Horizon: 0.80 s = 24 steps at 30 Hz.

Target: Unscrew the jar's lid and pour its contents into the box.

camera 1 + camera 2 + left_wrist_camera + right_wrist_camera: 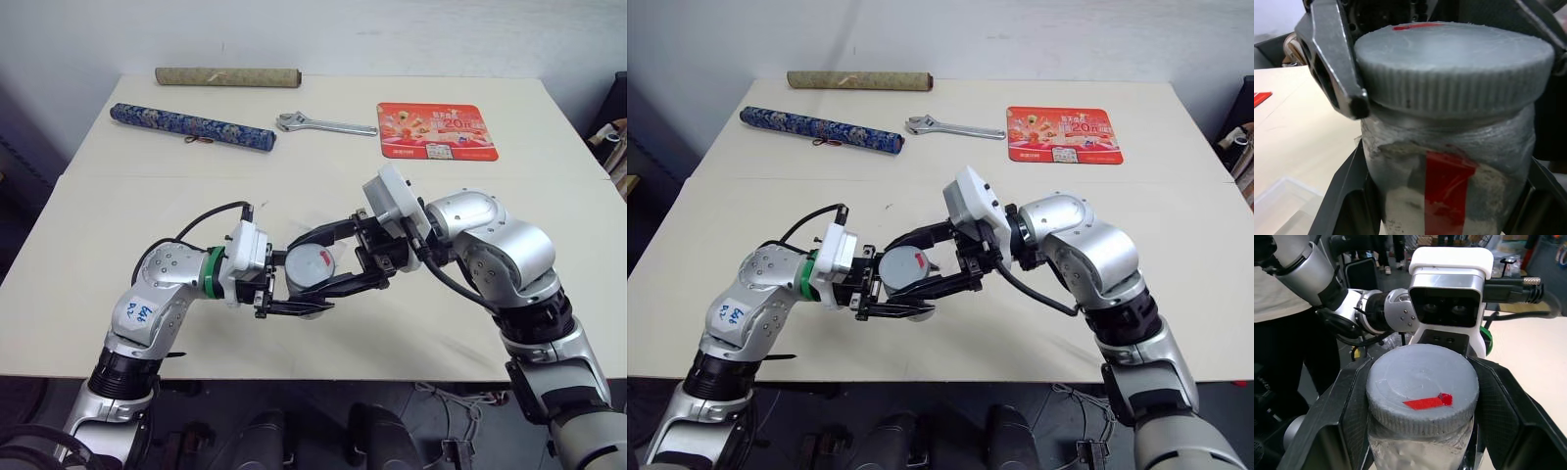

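The jar (pixel 1449 161) is held in the air over the near middle of the table (pixel 118 206), upright with its lid (pixel 311 265) facing up. My left gripper (pixel 312 288) comes in from the left and is shut on the jar's labelled body. My right gripper (pixel 1422 399) comes in from the right and is opening around the grey ribbed lid (pixel 1422 384), which bears a red mark. A corner of the clear box (pixel 1281 205) lies on the table under the jar. The contents are hidden behind the label and cloudy wall.
At the far side of the table lie a red printed mat (pixel 437 130), a metal wrench (pixel 326 124), a blue patterned roll (pixel 191 127) and a tan roll (pixel 227 75). Bare tabletop stretches to the left and right of the arms.
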Motion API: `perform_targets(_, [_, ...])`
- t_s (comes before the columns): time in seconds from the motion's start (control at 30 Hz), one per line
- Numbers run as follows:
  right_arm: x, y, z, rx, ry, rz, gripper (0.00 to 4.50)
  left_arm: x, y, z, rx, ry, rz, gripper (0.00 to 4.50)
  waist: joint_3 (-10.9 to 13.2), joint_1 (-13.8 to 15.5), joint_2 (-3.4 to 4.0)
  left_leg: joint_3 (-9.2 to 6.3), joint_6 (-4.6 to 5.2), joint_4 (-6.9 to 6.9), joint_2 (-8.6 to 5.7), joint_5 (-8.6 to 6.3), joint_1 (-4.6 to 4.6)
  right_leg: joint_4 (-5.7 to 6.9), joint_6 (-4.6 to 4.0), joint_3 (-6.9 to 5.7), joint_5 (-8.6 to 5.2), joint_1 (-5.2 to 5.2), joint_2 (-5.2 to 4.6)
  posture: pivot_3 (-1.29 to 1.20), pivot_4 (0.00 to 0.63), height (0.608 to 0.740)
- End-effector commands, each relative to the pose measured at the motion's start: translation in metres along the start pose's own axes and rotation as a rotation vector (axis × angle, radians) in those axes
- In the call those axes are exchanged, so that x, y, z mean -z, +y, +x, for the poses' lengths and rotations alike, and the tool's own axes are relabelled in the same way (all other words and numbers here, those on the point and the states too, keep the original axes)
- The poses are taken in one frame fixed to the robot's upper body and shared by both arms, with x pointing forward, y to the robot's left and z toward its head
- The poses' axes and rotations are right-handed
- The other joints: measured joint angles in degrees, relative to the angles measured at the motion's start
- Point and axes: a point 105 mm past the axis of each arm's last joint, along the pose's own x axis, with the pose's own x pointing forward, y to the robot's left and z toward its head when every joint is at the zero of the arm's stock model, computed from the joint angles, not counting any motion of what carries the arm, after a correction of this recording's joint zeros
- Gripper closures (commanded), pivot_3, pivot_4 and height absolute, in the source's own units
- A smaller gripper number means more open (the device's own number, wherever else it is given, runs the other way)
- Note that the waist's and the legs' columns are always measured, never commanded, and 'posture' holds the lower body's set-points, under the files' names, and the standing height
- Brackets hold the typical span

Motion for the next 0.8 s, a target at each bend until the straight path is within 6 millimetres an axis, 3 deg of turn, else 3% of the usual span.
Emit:
perform_targets(0.03, [-0.002, -0.001, -0.013, 0.023, 0.007, 0.004, 1.23, -0.017, 0.002, -0.008, -0.005, -0.049, 0.083, 2.16, 0.0, 0.03, -0.01, -0.02, 0.0, 0.03, 0.0, 0.0, -0.01, 0.0, 0.0, 0.0, 0.0, 0.0, 0.0, 0.0, 0.15, 0.74])
perform_targets(0.17, [-0.008, -0.004, -0.02, 0.104, -0.038, -0.002, 0.02, -0.017, 0.011, -0.013, -0.094, -0.073, 0.035, 2.16, 0.01, 0.18, -0.01, -0.09, 0.01, 0.17, -0.01, -0.01, -0.06, 0.01, 0.0, -0.03, 0.0, 0.03, -0.02, 0.0, 0.15, 0.74])
perform_targets(0.33, [-0.014, -0.012, -0.028, 0.261, -0.075, -0.049, 0.02, -0.013, 0.023, -0.015, -0.196, -0.057, -0.026, 2.16, 0.01, 0.14, -0.02, -0.12, 0.01, 0.23, 0.0, -0.01, -0.06, 0.08, 0.01, -0.03, 0.01, 0.05, -0.03, 0.0, 0.15, 0.74])
perform_targets(0.43, [-0.021, -0.02, -0.023, 0.346, -0.112, -0.078, 0.02, -0.009, 0.029, -0.014, -0.229, -0.029, -0.037, 2.16, 0.01, 0.03, -0.02, -0.11, 0.01, 0.23, 0.0, -0.01, -0.06, 0.12, 0.01, -0.01, 0.01, 0.03, -0.02, 0.0, 0.15, 0.74])
perform_targets(0.8, [-0.017, -0.025, -0.003, 0.373, -0.074, -0.075, 0.02, -0.006, 0.03, -0.006, -0.219, 0.0, -0.044, 2.16, 0.01, 0.08, -0.02, -0.08, -0.02, 0.26, 0.01, 0.0, -0.07, 0.17, 0.01, 0.02, 0.0, -0.01, 0.0, 0.0, 0.15, 0.74])
